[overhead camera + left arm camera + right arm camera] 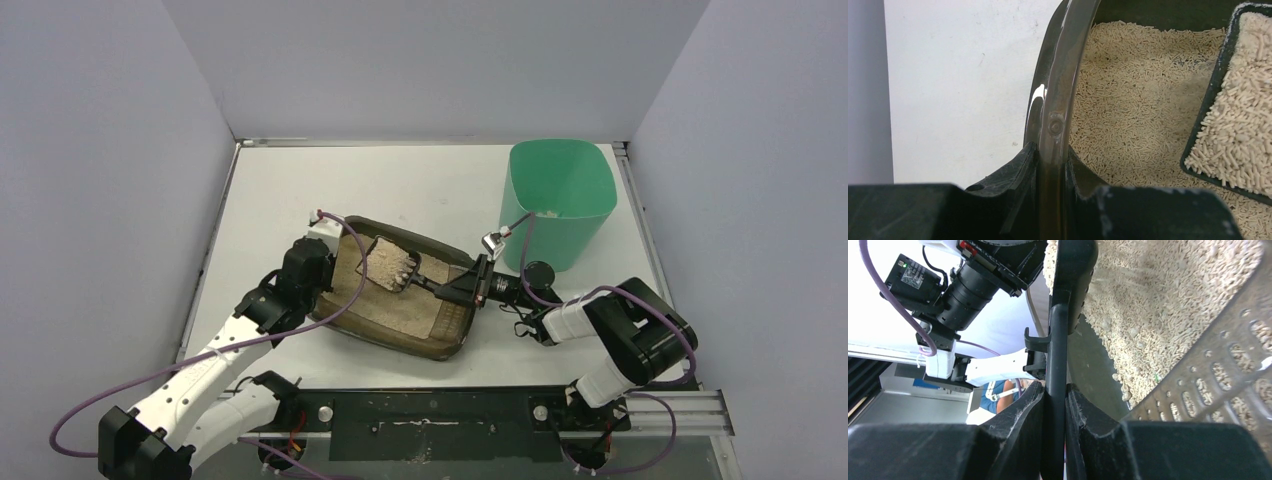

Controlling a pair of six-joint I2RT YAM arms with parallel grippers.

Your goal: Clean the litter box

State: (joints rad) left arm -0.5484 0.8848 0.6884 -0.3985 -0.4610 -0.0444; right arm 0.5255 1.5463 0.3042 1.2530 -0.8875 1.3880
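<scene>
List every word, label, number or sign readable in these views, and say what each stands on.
No text can be read.
The sticker on the left arm: print too small to read.
The litter box, bin and scoop: no markings visible.

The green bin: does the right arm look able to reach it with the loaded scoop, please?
Probably yes. The right pincer grips the scoop over the litter box, and the green bin stands open close by, with nothing between them.
</scene>
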